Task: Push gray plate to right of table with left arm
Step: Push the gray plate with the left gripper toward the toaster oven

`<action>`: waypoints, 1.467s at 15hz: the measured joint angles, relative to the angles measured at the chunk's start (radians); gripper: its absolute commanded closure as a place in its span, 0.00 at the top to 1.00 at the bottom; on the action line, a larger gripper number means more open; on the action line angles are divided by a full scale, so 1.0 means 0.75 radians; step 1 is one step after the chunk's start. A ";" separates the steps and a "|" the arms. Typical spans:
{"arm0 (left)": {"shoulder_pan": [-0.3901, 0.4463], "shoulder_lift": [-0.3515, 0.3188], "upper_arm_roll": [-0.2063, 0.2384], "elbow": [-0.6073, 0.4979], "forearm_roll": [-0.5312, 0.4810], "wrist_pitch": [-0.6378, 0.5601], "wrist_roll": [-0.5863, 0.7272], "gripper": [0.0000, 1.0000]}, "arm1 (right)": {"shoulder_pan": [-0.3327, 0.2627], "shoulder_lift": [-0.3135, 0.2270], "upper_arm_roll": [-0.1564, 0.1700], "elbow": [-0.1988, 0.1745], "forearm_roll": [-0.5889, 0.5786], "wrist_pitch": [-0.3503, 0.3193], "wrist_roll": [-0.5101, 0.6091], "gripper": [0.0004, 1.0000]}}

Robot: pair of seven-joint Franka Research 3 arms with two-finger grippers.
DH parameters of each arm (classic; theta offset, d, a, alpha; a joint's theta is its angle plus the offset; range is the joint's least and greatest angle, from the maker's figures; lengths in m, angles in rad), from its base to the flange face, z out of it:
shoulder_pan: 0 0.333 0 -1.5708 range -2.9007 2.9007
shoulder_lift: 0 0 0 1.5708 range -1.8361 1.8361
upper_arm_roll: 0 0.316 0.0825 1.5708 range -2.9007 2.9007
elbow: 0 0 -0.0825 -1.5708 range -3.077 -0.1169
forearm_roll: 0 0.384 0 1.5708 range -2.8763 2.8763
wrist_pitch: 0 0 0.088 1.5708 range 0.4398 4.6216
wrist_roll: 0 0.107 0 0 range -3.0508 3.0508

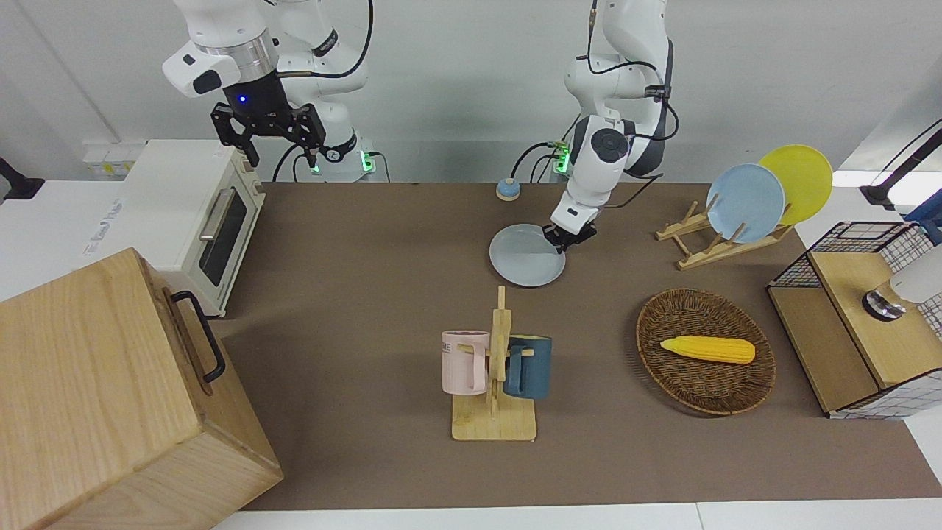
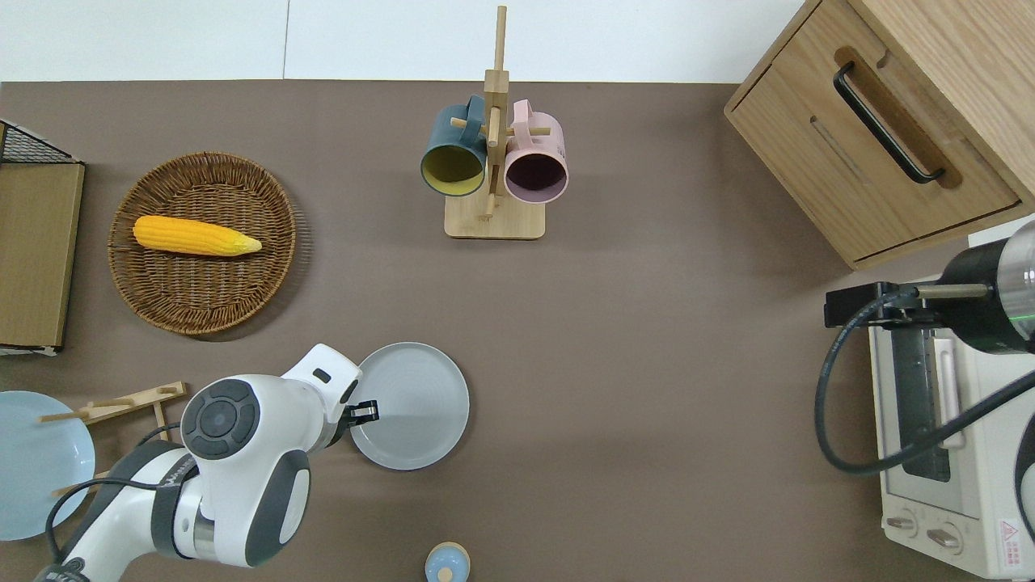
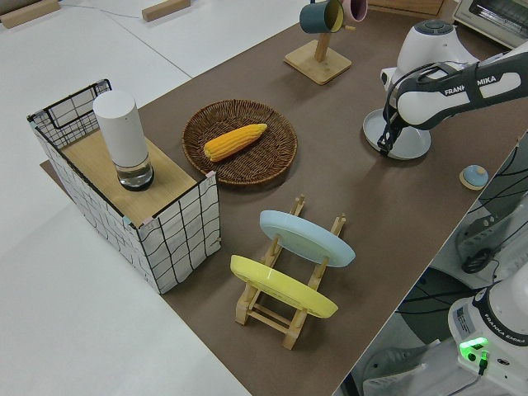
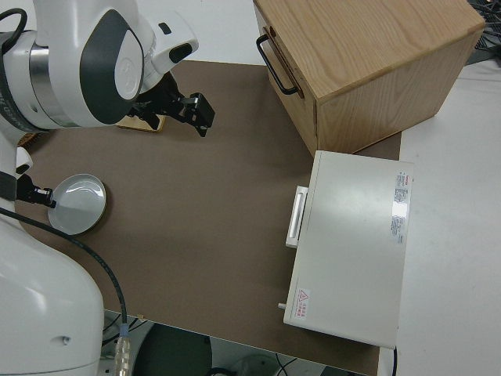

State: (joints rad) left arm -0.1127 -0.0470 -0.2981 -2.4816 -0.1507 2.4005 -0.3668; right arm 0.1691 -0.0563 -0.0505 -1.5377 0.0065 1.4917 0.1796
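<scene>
**Helper:** Your left gripper [image 2: 365, 411] is down low at the gray plate [image 2: 414, 406]. Its black tips sit at the rim on the side toward the left arm's end of the table [image 2: 647, 339]. The fingers are almost shut, and I can't tell if they pinch the rim or only lean on it.

**You:** Where is the plate?

**Helper:** It lies flat on the brown top, about the middle of the table's length. The mug stand [image 2: 493, 162] is farther from the robots than the plate. The little blue bell [image 2: 446, 563] is nearer to the robots. The basket [image 2: 202, 283] with the corn [image 2: 194, 235] and the plate rack [image 1: 710, 239] are more toward the left arm's end.

**You:** Which step are you on?

**Helper:** I think you are in the middle of the push. The plate has a long stretch of bare table to cross before it gets near the toaster oven [image 2: 946, 453] and the wooden box [image 2: 889, 137].

**You:** What comes next?

**Helper:** Push sideways toward the right arm's end. Stay low on the rim so the tips don't slide over the plate. Push straight, so the plate doesn't spin away. The right arm is parked.
</scene>
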 measured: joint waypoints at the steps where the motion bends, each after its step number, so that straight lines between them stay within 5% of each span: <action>1: -0.023 0.010 0.001 0.010 0.000 0.003 -0.007 0.00 | 0.000 0.000 0.000 0.000 0.000 0.000 0.000 1.00; 22: -0.564 0.365 0.151 0.428 -0.007 0.081 -0.071 0.00 | 0.000 0.000 0.000 0.000 0.000 0.000 0.000 1.00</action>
State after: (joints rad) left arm -0.5354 0.2266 -0.1848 -2.1609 -0.1559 2.4614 -0.4199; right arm 0.1691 -0.0563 -0.0505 -1.5377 0.0065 1.4917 0.1796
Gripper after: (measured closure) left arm 0.969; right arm 0.004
